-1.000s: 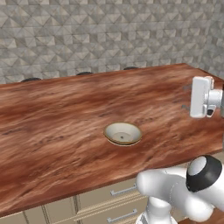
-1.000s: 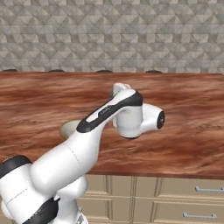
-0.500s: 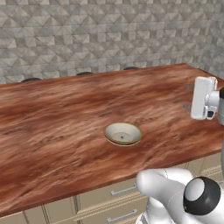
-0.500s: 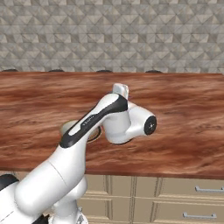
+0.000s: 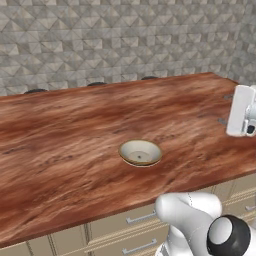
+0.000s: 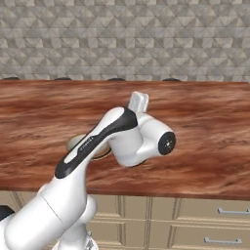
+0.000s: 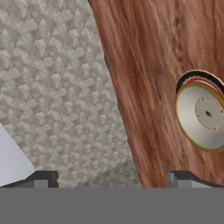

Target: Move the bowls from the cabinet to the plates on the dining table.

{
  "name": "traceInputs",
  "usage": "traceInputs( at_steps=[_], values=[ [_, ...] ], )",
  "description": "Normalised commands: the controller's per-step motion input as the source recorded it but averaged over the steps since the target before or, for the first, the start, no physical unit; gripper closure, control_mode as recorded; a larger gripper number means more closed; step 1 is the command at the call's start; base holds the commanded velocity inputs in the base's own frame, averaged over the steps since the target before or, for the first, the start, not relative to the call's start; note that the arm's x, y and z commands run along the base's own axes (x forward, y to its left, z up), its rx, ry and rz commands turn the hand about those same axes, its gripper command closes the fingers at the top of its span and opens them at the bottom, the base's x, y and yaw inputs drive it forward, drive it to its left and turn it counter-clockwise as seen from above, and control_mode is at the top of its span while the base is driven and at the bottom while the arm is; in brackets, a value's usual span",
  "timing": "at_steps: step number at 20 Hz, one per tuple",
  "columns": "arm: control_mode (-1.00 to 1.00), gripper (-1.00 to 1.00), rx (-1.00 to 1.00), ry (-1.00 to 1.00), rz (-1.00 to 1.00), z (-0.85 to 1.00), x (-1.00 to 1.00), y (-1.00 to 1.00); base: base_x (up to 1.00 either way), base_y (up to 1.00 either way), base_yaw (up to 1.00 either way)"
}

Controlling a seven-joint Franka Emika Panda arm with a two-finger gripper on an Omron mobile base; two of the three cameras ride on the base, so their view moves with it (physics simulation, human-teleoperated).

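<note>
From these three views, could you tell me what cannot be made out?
- Plate under the cream bowl: hand view, covered except a red-black rim sliver.
- Cream bowl: right base view, mostly hidden behind the arm.
- Dark shapes at the dining table's far edge: left base view, too small to identify.

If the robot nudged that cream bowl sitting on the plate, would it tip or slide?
Probably slide, not tip: the cream bowl looks wide and shallow. It overhangs the smaller plate beneath, so it might wobble or skate off it. The table looks glossy, so likely little grip.
</note>
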Motion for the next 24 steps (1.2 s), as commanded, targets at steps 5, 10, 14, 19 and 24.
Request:
traceInputs(
  at_steps=[5, 10, 14, 19, 24],
  values=[
    [-1.00, -1.00, -0.02, 0.06, -0.01, 0.07, -0.42, -0.21, 0.00, 0.00, 0.00],
    [-1.00, -1.00, -0.12, 0.02, -0.02, -0.01, -0.38, -0.08, 0.00, 0.00, 0.00],
    [-1.00, -1.00, -0.15, 0.01, -0.02, -0.01, -0.37, -0.04, 0.00, 0.00, 0.00],
    [-1.00, -1.00, -0.15, 0.01, -0.03, -0.01, -0.34, -0.04, 0.00, 0.00, 0.00],
    [-1.00, -1.00, -0.12, 0.03, -0.03, 0.00, -0.32, -0.01, 0.00, 0.00, 0.00]
  ],
)
